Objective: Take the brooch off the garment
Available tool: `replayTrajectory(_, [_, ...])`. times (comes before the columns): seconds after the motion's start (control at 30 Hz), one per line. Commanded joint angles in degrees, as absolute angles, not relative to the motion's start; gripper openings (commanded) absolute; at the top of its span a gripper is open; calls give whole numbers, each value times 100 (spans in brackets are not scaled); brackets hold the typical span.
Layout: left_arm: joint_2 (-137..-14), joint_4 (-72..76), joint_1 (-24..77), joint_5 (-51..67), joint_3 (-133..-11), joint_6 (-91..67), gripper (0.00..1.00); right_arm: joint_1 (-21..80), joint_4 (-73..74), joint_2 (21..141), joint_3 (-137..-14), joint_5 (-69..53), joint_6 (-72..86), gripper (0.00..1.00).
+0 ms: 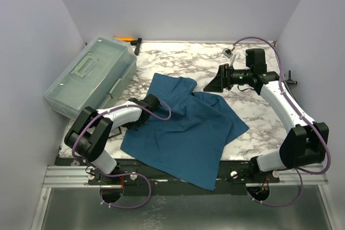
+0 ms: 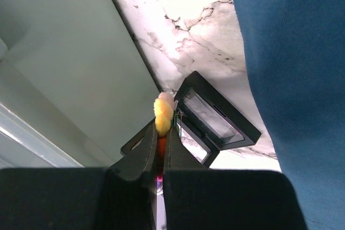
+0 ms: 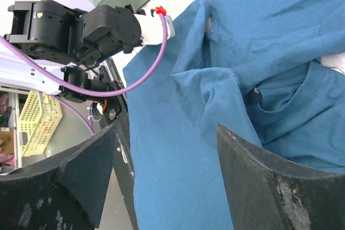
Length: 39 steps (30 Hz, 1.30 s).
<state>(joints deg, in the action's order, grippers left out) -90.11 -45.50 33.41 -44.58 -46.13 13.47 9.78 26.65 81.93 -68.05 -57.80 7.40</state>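
Left of the T-shirt (image 2: 302,79), your left gripper (image 2: 163,133) clamps the brooch (image 2: 163,112), clear of the cloth: removal looks done, only placing remains. Your right gripper (image 3: 166,133) gapes wide.

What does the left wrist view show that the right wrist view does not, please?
Only the left wrist view shows the brooch, pinched in the left gripper clear of the cloth, with a small black case beyond it on the marble table. Only the right wrist view shows the right gripper open, the round neck of the shirt, and the left arm. Both show the teal garment.
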Motion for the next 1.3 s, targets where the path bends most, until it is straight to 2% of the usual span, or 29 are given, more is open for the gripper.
replayTrajectory(0.0, [-8905, -4638, 3366, -4410, -4533, 1182, 4, 1002, 2777, 8048, -6715, -5764, 630, 77])
replayTrajectory(0.73, [-9094, -5438, 3375, -3361, -4924, 1093, 46, 1001, 2839, 8058, -6715, -5687, 512, 77])
replayTrajectory(0.97, [-9098, -5597, 3375, -3033, -5036, 1210, 55, 1001, 2822, 8070, -6706, -5683, 508, 78])
replayTrajectory(1.27, [-9306, -5495, 3372, -3159, -4992, 1149, 57, 1002, 2822, 8052, -6700, -5677, 493, 78])
